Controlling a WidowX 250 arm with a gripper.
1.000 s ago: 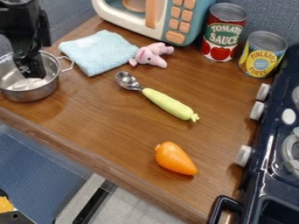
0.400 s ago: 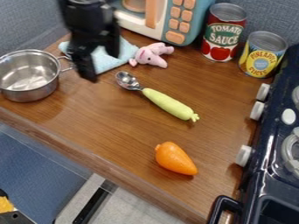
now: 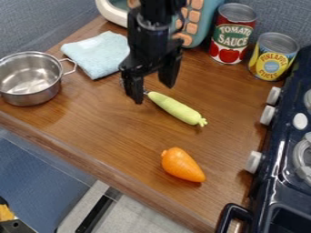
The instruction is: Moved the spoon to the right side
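toward the near side of the counter (image 3: 109,132) lies a carrot (image 3: 182,164); beyond it the spoon (image 3: 176,108) lies slanted, the gripper (image 3: 153,91) hanging over its metal end with fingers spread wide; farther back lies a pale blue cloth (image 3: 97,52)

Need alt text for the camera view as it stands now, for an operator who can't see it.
Open black gripper hangs over the metal end of a green-handled spoon on a wooden counter; an orange toy carrot lies nearer the camera, a steel pot at left.
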